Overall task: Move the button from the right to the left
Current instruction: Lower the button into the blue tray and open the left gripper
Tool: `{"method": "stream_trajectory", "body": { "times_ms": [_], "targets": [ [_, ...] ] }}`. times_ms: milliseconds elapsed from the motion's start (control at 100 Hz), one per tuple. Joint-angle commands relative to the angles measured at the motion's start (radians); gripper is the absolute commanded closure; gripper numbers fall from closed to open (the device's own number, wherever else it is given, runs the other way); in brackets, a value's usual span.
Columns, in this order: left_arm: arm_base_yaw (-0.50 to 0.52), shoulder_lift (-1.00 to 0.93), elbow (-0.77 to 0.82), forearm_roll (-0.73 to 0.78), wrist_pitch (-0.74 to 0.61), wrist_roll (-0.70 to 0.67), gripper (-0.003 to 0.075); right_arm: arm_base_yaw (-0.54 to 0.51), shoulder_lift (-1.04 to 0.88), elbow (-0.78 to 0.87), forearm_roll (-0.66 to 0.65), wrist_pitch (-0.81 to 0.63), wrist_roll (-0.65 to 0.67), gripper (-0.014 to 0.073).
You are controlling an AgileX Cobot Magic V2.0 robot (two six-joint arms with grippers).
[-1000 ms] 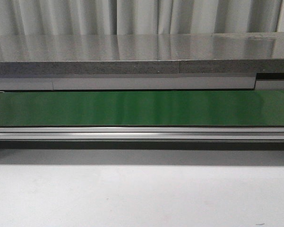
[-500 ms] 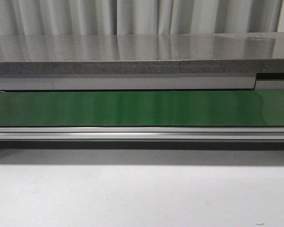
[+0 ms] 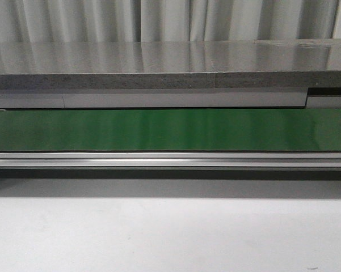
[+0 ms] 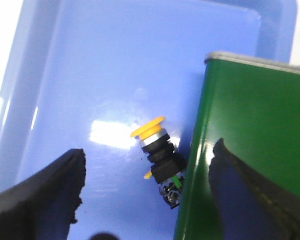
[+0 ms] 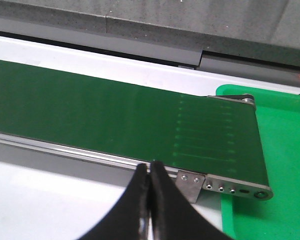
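Note:
The button (image 4: 159, 155) lies on its side in a blue tray (image 4: 90, 65) in the left wrist view, its orange-yellow cap toward the tray's middle and its dark body against the end of the green conveyor belt (image 4: 244, 150). My left gripper (image 4: 147, 165) hangs open above it, one finger (image 4: 50, 195) over the tray and the other finger (image 4: 254, 195) over the belt. My right gripper (image 5: 150, 172) is shut and empty, at the near rail of the belt (image 5: 115, 115). Neither gripper shows in the front view.
The green belt (image 3: 170, 129) runs across the front view behind a metal rail (image 3: 170, 160), with a grey counter (image 3: 159, 62) beyond and white table (image 3: 170, 232) in front. A green tray (image 5: 284, 150) sits at the belt's right end.

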Motion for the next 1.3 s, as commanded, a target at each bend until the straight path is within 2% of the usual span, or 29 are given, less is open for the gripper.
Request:
{"method": "stream_trajectory", "body": {
  "times_ms": [0, 120, 270, 570, 820, 1000, 1150, 1290],
  "targets": [
    [-0.007, -0.112, -0.029, -0.043, -0.049, -0.002, 0.023, 0.002, 0.001, -0.028, -0.001, -0.074, -0.007, 0.0662],
    [-0.034, -0.214, -0.01, -0.049, -0.068, -0.002, 0.0232, 0.002, 0.001, -0.028, -0.001, -0.074, -0.007, 0.0662],
    [-0.126, -0.362, 0.067, -0.049, -0.134, -0.002, 0.0232, 0.002, 0.001, -0.028, -0.001, -0.074, -0.007, 0.0662],
    [-0.288, -0.682, 0.333, -0.047, -0.286, -0.002, 0.0232, 0.002, 0.001, -0.028, -0.001, -0.074, -0.007, 0.0662],
    [-0.301, -0.982, 0.629, -0.083, -0.423, -0.002, 0.0232, 0.002, 0.001, -0.028, -0.001, -0.074, -0.007, 0.0662],
    [-0.301, -1.188, 0.811, -0.11, -0.449, -0.002, 0.0232, 0.002, 0.001, -0.028, -0.001, -0.074, -0.007, 0.0662],
    [-0.301, -1.311, 0.885, -0.163, -0.464, -0.002, 0.0232, 0.002, 0.001, -0.028, -0.001, -0.074, -0.007, 0.0662],
    [-0.301, -1.341, 0.9, -0.165, -0.468, -0.002, 0.0233, 0.002, 0.001, -0.028, -0.001, -0.074, -0.007, 0.0662]
  ]
}}
